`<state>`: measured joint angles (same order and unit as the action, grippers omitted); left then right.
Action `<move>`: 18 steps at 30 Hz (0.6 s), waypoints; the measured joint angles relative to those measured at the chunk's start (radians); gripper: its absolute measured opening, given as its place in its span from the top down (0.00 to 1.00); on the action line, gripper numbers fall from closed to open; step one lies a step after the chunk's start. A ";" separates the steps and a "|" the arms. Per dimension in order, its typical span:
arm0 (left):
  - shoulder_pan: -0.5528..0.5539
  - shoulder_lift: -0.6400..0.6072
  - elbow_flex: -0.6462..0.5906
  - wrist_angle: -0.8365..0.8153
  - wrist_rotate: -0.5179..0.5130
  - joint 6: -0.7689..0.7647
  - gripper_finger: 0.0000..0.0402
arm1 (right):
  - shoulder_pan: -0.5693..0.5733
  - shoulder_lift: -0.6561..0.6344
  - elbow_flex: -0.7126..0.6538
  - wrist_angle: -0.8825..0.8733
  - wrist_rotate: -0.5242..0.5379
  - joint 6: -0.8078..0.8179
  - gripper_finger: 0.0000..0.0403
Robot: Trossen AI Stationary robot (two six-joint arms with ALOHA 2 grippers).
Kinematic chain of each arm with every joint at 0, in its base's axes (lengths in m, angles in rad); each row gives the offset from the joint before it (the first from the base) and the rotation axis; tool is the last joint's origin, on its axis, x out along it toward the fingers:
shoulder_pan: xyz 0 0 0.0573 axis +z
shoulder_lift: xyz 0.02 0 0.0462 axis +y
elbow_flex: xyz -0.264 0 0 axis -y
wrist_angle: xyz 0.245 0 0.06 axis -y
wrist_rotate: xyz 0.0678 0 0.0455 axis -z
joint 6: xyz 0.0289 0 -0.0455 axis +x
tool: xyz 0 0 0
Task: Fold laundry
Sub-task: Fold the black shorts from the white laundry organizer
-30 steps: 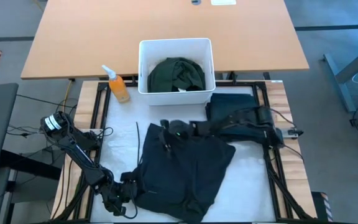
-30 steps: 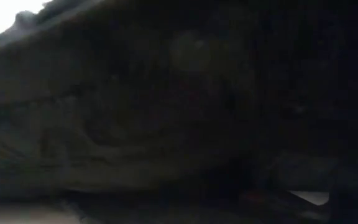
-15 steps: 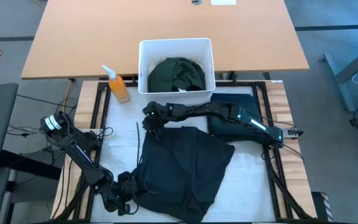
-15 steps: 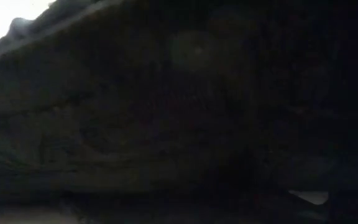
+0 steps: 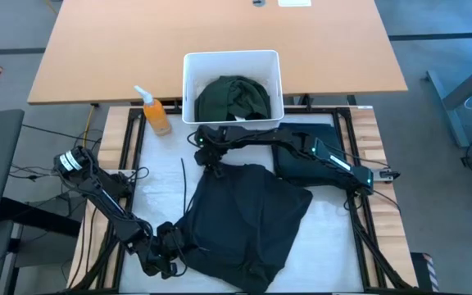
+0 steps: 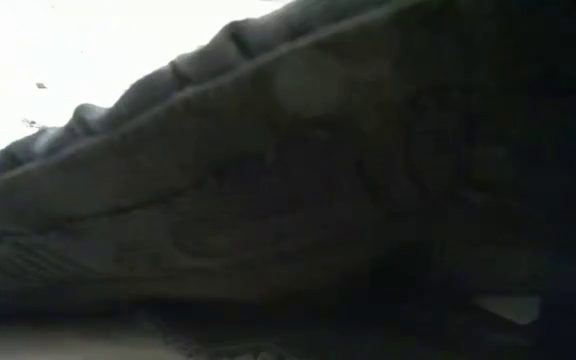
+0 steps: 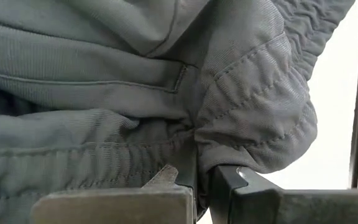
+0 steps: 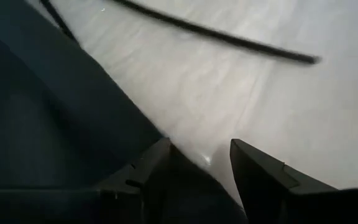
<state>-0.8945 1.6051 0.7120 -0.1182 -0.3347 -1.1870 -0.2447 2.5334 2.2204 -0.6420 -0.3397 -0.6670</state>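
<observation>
A dark charcoal garment of the laundry lies spread on the white table top, and it fills the low view. My left gripper is at its near-left corner, shut on the cloth. My right gripper stands open at the garment's far-left corner. In the right wrist view the cloth's edge runs into the gap between its fingers. A dark green garment lies in the white bin. Another dark garment lies folded at the far right. My left gripper pinches a bunched fold of the garment beside a stitched hem between its two fingers, at the near-left corner. The cloth gathers into wrinkles at the fingers and lies on the table beyond them. My right gripper has the cloth's edge between its open fingers; whether they touch it I cannot tell.
An orange spray bottle stands left of the bin. A thin black cord lies on the white surface beside the garment's far-left corner. Black frame rails run along both table sides. A wooden table stands beyond the bin.
My right gripper has moved from above the garment down toward the table's far side, ending at the garment's far-left corner. The garment's far edge lies flatter than before. In the low view the cloth in front of the camera has sunk, and more bright background shows.
</observation>
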 joint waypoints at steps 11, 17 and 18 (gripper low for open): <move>0.000 0.000 0.000 0.001 0.005 0.017 1.00 | -0.008 -0.063 0.001 -0.053 -0.046 -0.031 0.51; 0.000 0.000 0.000 -0.001 0.007 0.055 1.00 | 0.018 0.019 0.003 -0.077 0.062 -0.067 0.52; 0.000 0.000 0.000 -0.003 0.006 0.063 1.00 | 0.019 0.028 0.005 -0.071 0.089 -0.067 0.52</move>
<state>-0.8948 1.6047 0.7120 -0.1210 -0.3284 -1.1236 -0.2253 2.5610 2.2258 -0.7129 -0.2508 -0.7343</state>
